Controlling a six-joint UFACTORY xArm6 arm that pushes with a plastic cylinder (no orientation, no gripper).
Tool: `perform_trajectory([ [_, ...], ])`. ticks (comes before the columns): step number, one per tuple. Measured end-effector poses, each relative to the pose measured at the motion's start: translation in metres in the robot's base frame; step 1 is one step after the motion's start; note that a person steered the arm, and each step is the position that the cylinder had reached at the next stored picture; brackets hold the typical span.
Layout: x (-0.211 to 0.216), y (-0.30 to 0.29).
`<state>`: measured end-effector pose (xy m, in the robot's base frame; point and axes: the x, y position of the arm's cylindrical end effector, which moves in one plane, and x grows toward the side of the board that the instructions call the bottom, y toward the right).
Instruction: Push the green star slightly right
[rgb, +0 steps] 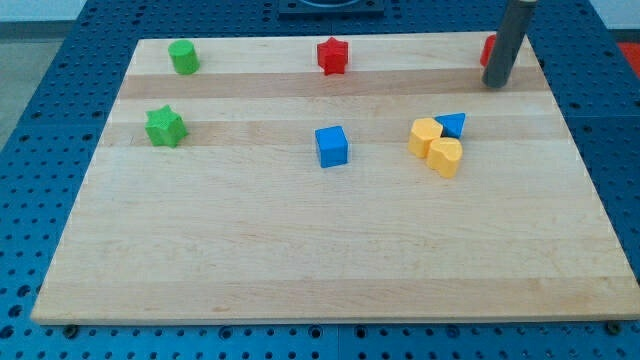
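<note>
The green star lies on the wooden board at the view's left, below a green round-edged block near the top left corner. My tip rests on the board at the view's top right, far to the right of the green star. It stands just in front of a red block that the rod mostly hides.
A red star sits at the top middle. A blue cube lies near the centre. To its right, two yellow blocks touch a blue triangle. Blue perforated table surrounds the board.
</note>
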<state>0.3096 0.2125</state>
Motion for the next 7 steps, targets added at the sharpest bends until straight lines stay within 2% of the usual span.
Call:
perform_trajectory([
  [3, 0.031, -0.114],
  [7, 0.031, -0.349],
])
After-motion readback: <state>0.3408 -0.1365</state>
